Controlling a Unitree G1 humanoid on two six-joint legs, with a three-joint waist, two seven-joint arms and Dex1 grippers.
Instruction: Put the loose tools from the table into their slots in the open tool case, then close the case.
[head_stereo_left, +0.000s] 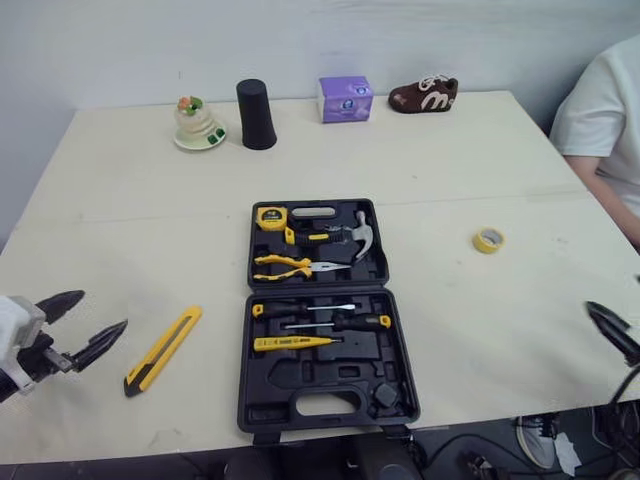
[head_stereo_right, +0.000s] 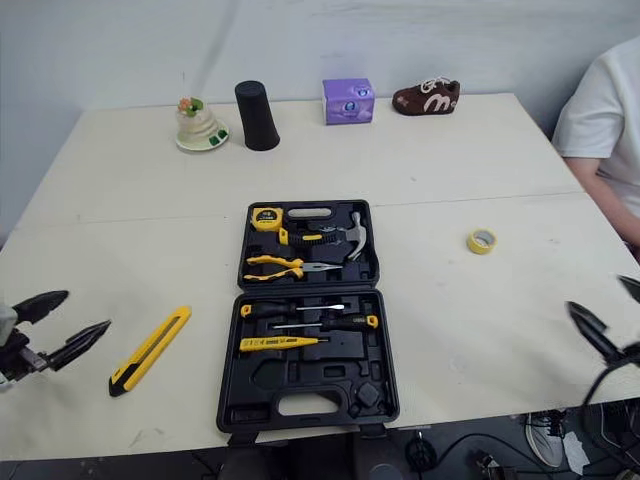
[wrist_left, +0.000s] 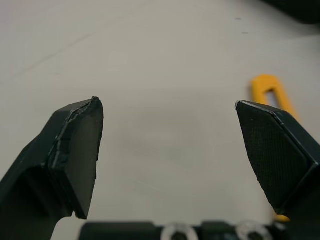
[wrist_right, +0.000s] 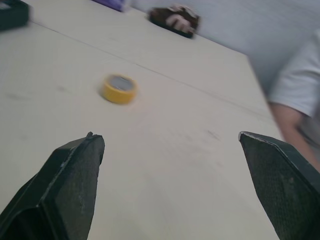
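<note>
The black tool case (head_stereo_left: 262, 395) lies open at the middle of the table. Its far half holds a tape measure (head_stereo_left: 271, 216), a hammer (head_stereo_left: 361, 234) and pliers (head_stereo_left: 290, 266). Screwdrivers (head_stereo_left: 305, 309) sit in the near half. A yellow utility knife (head_stereo_left: 163, 349) lies loose on the table left of the case. My left gripper (head_stereo_left: 102, 311) hovers open left of the knife, nothing between its fingers. A yellow tape roll (head_stereo_left: 488, 240) lies right of the case. My right gripper (head_stereo_right: 610, 310) is open and empty at the table's right edge, nearer than the roll.
Along the far edge stand a small dish with a figurine (head_stereo_left: 197, 125), a black cup (head_stereo_left: 256, 114), a purple tissue box (head_stereo_left: 345, 98) and a brown shoe (head_stereo_left: 423, 94). A person in a white shirt (head_stereo_left: 610, 110) sits at the far right.
</note>
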